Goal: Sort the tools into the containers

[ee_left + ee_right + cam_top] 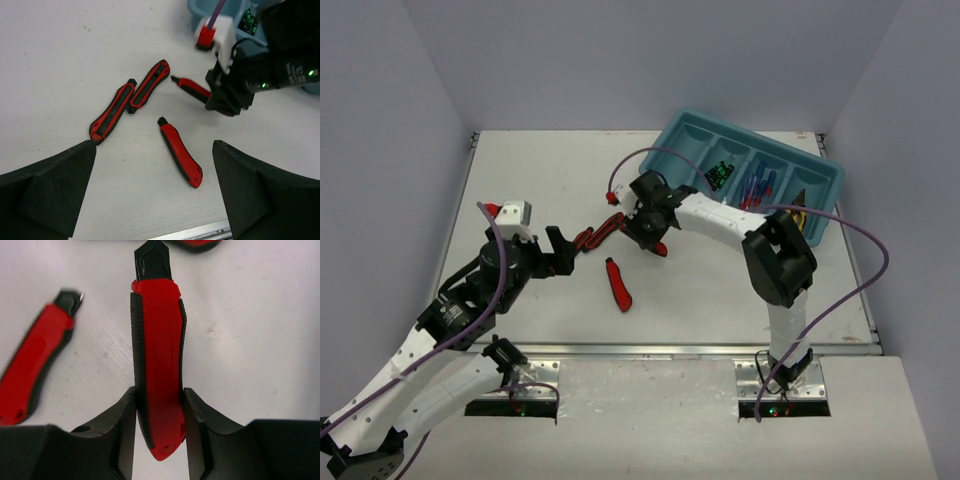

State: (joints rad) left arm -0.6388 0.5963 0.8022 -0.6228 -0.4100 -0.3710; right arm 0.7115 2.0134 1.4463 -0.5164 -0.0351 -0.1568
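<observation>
On a white table [570, 180], the long teal organizer tray [685, 125] lies angled at the far right. Black-and-green screwdrivers [720, 175] and blue-and-red screwdrivers [758, 187] fill two of its middle compartments, and yellow-handled pliers [802, 218] peek from the end compartment behind the right arm. Near the table's centre, close beside the tray, the right gripper [159, 392] is clamped across one red-handled cutter [157, 355]. Its fingers [122, 430] press the black side strips near the butt, leaving the black nose pointing away; whether the tool is clear of the surface cannot be told. The left gripper [154, 145] hangs spread wide with nothing in it. It sits nearest a pair of cutters [111, 112] lying end to end, with a lone cutter just beyond. These tools look light and rigid, with a hard plastic shell and rubbery flanks that should bite well under the pads, while the glossy red faces would likely slip. A hold this far back may let the nose droop, so a grip at mid-handle, across the black strips, seems the surer one.
</observation>
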